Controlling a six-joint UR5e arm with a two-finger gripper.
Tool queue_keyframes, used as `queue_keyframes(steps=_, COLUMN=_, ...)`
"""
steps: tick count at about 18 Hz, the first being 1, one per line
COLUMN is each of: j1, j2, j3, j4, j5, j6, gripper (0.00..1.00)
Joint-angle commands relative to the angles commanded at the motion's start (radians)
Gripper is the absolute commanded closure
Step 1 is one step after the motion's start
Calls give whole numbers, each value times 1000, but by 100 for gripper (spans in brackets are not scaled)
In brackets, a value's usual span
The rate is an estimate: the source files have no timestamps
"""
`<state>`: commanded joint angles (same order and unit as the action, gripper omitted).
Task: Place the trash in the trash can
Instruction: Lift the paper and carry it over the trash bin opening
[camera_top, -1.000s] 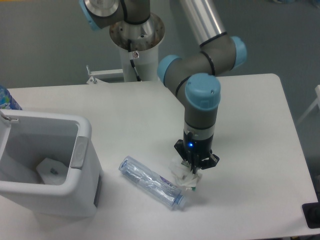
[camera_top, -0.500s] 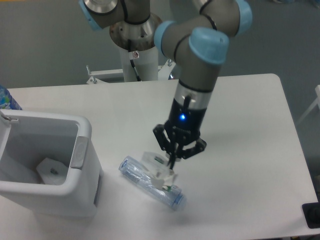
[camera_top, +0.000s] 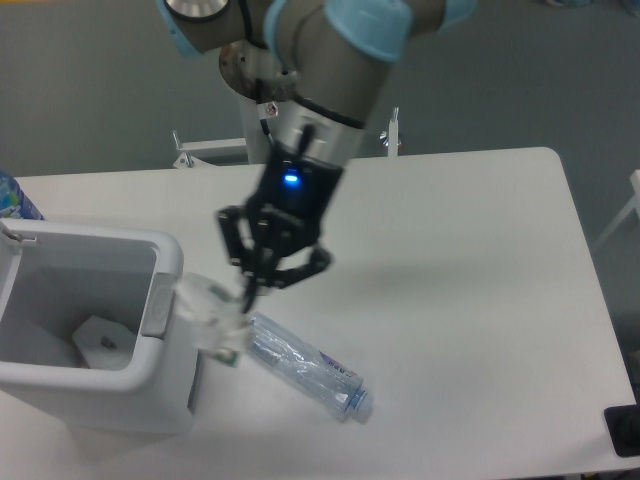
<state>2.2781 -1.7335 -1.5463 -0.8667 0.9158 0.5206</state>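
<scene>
Jaws pinching the crumpled wrapper (camera_top: 212, 322), held aloft beside the trash can's (camera_top: 60, 384) right rim.
Gripper (camera_top: 252, 292) hangs at 10 o'clock from the crushed clear bottle (camera_top: 305, 366), which lies flat on the table (camera_top: 480, 300); a deep-blue bottle (camera_top: 14, 197) peeks behind the can at 11 o'clock, and white scraps sit inside the can.

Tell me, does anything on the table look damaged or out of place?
The clear bottle lies on its side on the table, crushed, next to the bin rather than in it. The gripper holds a crumpled wrapper beside the bin's rim.
</scene>
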Motion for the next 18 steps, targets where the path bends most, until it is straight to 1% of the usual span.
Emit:
queue_keyframes(steps=1, j1=-12, j2=0, j3=0, j4=3, j5=-2, j6=-26, gripper=100)
queue_keyframes(steps=2, j1=-29, j2=-1, j3=0, j4=5, j5=-2, j6=-31, gripper=98)
queue_keyframes(steps=3, j1=-46, j2=-1, j3=0, j4=5, j5=-2, j6=-31, gripper=83)
queue_keyframes(steps=4, j1=-52, j2=-1, j3=2, j4=6, j5=-2, j6=-30, gripper=65)
queue_keyframes(steps=5, j1=-57, j2=-1, j3=2, j4=6, j5=-2, j6=-30, gripper=56)
queue_keyframes(steps=6, j1=-58, j2=0, j3=0, j4=6, j5=-3, j6=-28, gripper=37)
queue_keyframes(steps=7, j1=-66, j2=2, j3=2, j4=8, j5=-3, j6=-27, gripper=4)
queue_keyframes(steps=8, j1=-68, j2=3, j3=2, j4=8, j5=-2, j6=-27, gripper=0)
queue_keyframes(steps=15, j1=-65, j2=2, j3=9, j4=6, j5=6, j6=-31, gripper=0)
queue_keyframes(steps=16, j1=-65, j2=0, j3=12, j4=8, j5=40, j6=-33, gripper=0)
queue_keyframes(steps=18, j1=-45, j2=2, j3=28, j4=6, j5=164, j6=-37, gripper=0)
